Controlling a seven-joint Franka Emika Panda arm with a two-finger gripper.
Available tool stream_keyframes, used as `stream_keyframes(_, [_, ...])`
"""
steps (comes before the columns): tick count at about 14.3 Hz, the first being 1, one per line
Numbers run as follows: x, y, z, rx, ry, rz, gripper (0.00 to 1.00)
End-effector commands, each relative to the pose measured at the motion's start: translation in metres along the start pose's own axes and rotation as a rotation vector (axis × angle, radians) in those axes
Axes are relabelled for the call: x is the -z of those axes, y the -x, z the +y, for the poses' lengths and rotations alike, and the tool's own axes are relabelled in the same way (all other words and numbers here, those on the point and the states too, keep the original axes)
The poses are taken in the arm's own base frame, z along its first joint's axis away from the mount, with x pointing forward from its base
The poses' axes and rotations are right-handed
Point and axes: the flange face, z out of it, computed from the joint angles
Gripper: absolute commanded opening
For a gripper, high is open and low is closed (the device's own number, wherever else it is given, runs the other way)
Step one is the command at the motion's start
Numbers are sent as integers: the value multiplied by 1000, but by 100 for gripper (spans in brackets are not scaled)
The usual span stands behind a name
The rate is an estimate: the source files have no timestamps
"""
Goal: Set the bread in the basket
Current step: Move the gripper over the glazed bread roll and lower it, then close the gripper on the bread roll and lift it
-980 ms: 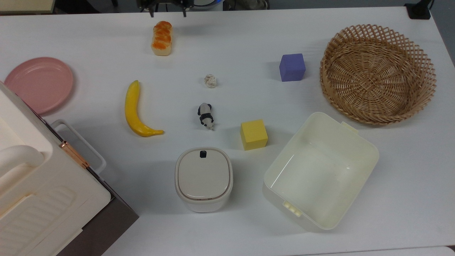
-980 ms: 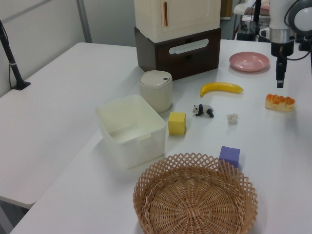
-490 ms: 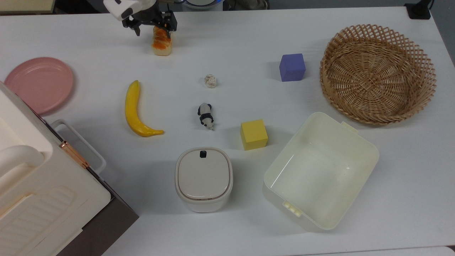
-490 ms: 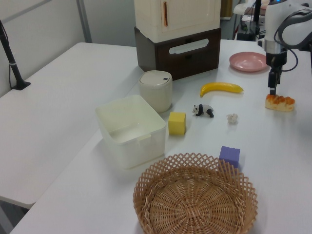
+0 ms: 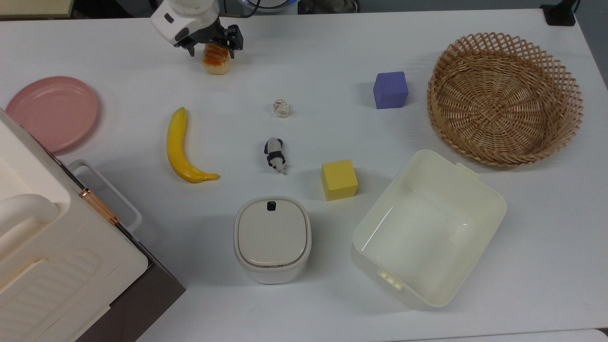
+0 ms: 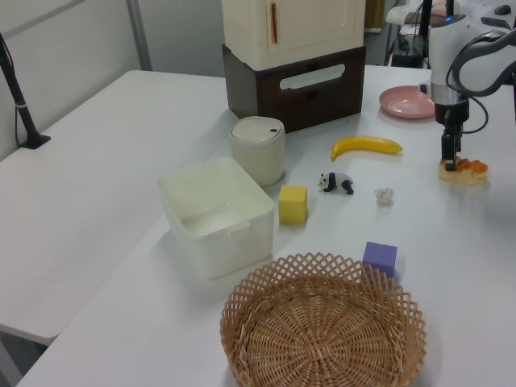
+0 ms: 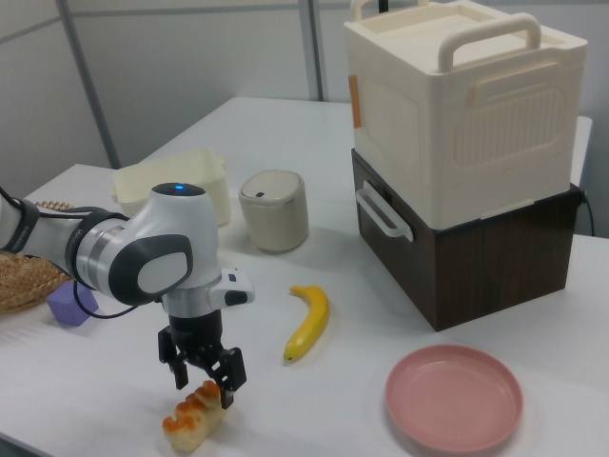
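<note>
You have one bread on the surface, lying near the far edge in the top view, toward that edge's left half. The gripper is down over the loaf's far end, its two fingers apart and straddling the bread; in the right view one finger sits at the loaf's side and the other stands off the opposite side, and you cannot tell whether either presses the bread. The loaf rests flat on the surface.

You have one basket, at the top view's right edge toward the far right corner, well apart from the bread. In the left view the basket sits at the near edge.

Count the rest: two cubes, one purple cube just beside the basket's left side in the top view, and one yellow cube toward the middle of the surface, near one cream tub that lies toward the near right corner. One banana lies left of centre. One panda figure and one crumpled ball lie in the middle, apart from each other. One lidded bin stands near the near edge. One pink plate sits at the left edge, and one cream box stands stacked on one dark drawer unit at the near left corner.
</note>
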Motion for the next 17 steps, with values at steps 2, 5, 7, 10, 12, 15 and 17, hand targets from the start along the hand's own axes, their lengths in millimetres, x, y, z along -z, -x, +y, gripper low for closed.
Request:
stream_keyframes(2, [-19, -2, -4, 49, 33, -27, 98])
stream_keyframes(5, [-30, -3, -7, 82, 62, -57, 84])
stream_keyframes(7, [-31, -3, -7, 90, 63, -65, 65])
stream_keyframes(10, [-30, -2, -7, 93, 63, -67, 47])
stream_keyframes(12, [-23, -2, -11, 93, 67, -71, 46])
stream_keyframes(15, [20, 3, -21, 104, 74, -102, 46])
stream_keyframes(17, [46, 9, -32, 124, 82, -56, 46])
